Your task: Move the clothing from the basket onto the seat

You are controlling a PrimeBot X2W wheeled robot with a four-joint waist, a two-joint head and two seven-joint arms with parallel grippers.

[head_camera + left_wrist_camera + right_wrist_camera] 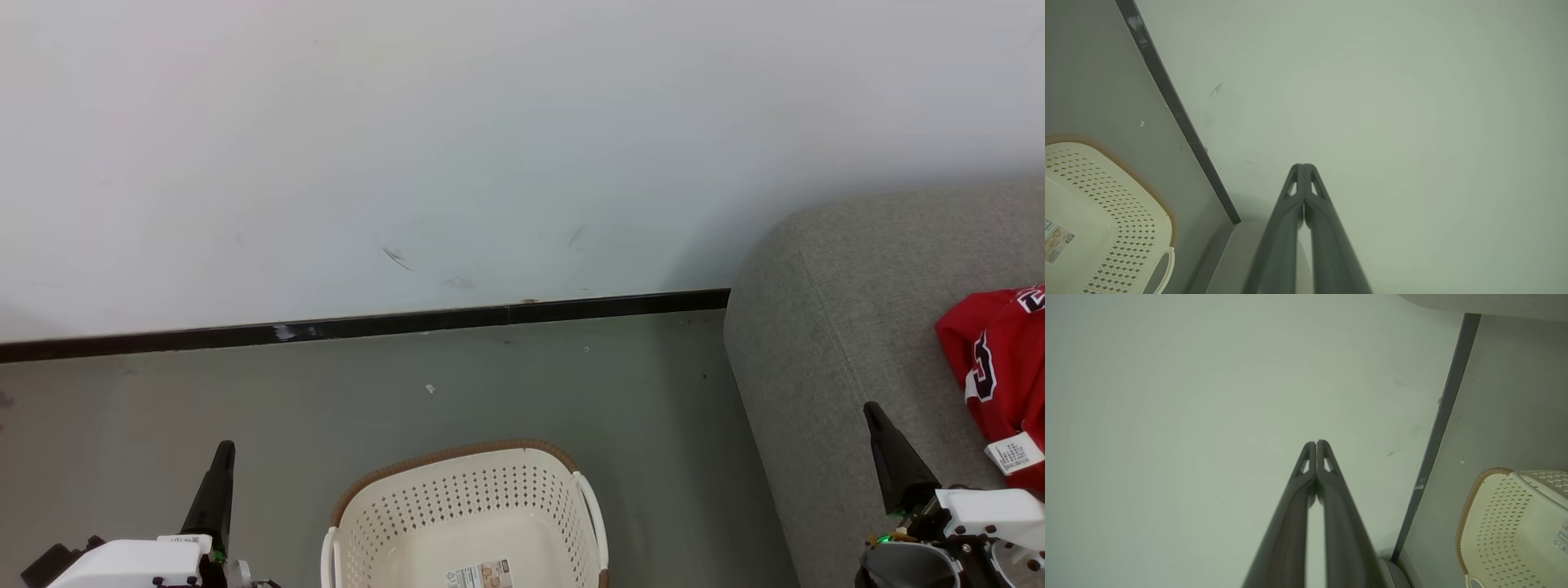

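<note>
The left gripper (224, 449) stands at the near left and the right gripper (872, 408) at the near right. Each has its two long dark fingers pressed together with nothing between them, and neither touches anything.

A pale wall (490, 147) takes up the far half of the head view. It meets the grey floor (490, 384) along a black skirting strip (367, 325). The grey fabric sofa (849, 327) rises on the right, its rounded arm towards the basket. The right gripper hangs over the sofa's near part.

The cream perforated basket (449, 461) sits on the floor between the two grippers, well apart from the sofa. Its brown rim curves along the far side. Its bare bottom carries a paper label (482, 574), and its near part is cut off by the edge of the view.

The red clothing (992, 367) lies on the sofa at the far right, with black-and-white numerals and a white tag (1015, 452) at its near edge, just right of the right gripper.

The left wrist view has the closed left gripper (1303, 165) pointing at the wall. The basket (1126, 212), its label (1055, 241) and one white handle (1167, 265) lie off to one side. The right wrist view has the right gripper (1316, 442) with its tips meeting, and the basket (1494, 522) in a corner. The clothing appears in the head view alone.
</note>
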